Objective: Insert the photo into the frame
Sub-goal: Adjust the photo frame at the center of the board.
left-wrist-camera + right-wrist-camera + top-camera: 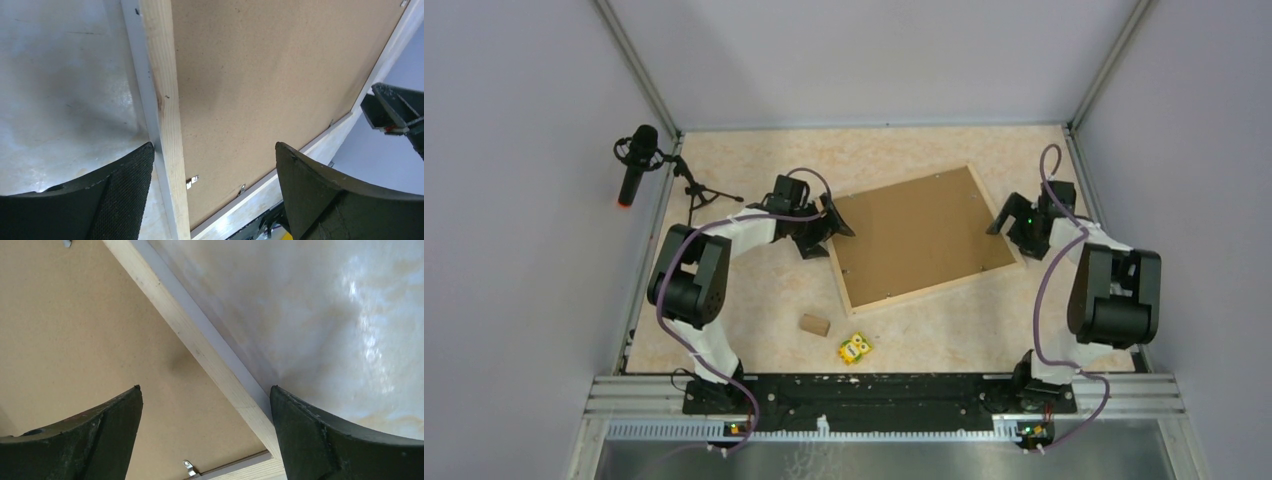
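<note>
We find the frame (939, 287) face down mid-table, nearer the far edge, with the brown backing board (919, 235) lying in it; the photo is not in view (under the board, perhaps, but we cannot tell). The left gripper (212, 150) and right gripper (206, 390) each gape wide astride a side rail, holding nothing. Our worry: an uneven pinch could skew or tip the frame, or let a thin rail slip out.

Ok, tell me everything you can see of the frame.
Thin pale wood strips, white edge underneath: the frame lies face down, skewed, on the table. A brown backing board fills it, with small metal clips. The open left pincer and right pincer each straddle a side rail.
</note>
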You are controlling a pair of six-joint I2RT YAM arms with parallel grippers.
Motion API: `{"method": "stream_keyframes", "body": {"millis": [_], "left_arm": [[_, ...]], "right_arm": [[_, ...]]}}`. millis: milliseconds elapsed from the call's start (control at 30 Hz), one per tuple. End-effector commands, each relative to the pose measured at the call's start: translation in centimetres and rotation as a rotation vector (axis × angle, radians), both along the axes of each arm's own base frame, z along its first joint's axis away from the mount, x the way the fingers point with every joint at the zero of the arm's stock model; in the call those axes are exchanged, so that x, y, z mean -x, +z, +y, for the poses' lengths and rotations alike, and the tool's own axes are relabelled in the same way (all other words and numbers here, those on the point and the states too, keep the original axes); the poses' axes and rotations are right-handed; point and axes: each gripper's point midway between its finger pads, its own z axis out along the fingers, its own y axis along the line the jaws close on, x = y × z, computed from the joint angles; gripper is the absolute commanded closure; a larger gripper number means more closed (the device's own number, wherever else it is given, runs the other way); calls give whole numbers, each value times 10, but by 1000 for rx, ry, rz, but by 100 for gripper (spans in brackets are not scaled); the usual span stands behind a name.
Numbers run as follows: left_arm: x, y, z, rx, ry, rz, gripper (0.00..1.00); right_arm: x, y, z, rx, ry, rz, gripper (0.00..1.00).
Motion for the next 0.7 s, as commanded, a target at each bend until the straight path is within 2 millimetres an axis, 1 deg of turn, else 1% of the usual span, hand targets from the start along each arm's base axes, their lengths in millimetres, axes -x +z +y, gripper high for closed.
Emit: {"method": "stream_keyframes", "body": {"millis": [0,33,67,133,167,200,267,367,400,433,533,667], "left_arm": [[-10,8,-5,11,-37,-53,8],[-9,9,-6,20,-41,-48,8],[-9,11,-8,33,-44,-48,8],[-8,13,-11,53,-50,-49,8],[-7,13,-10,53,-48,-49,8],[-7,13,-10,54,-48,-48,8],[-7,13,-10,52,-47,-48,8],[-6,10,-9,49,-35,-29,8],[-4,8,-8,49,-30,-14,8],[-3,7,-9,51,-26,-5,9],[-1,6,-10,61,-26,10,9],[-2,4,-10,61,-28,12,9]], "right_arm": [[41,1,32,-106,48,4,6],[53,-2,35,-115,51,10,6],[62,-4,36,-116,47,11,6],[69,1,35,-99,40,-8,6],[68,5,30,-72,29,-16,6],[66,8,21,-27,7,-12,6],[58,17,3,51,-42,9,6],[36,28,-11,96,-81,46,7],[27,32,-12,93,-92,50,8],[20,28,-12,83,-98,69,9],[-7,29,-9,74,-93,69,12],[-32,25,-6,105,-72,103,12]]}}
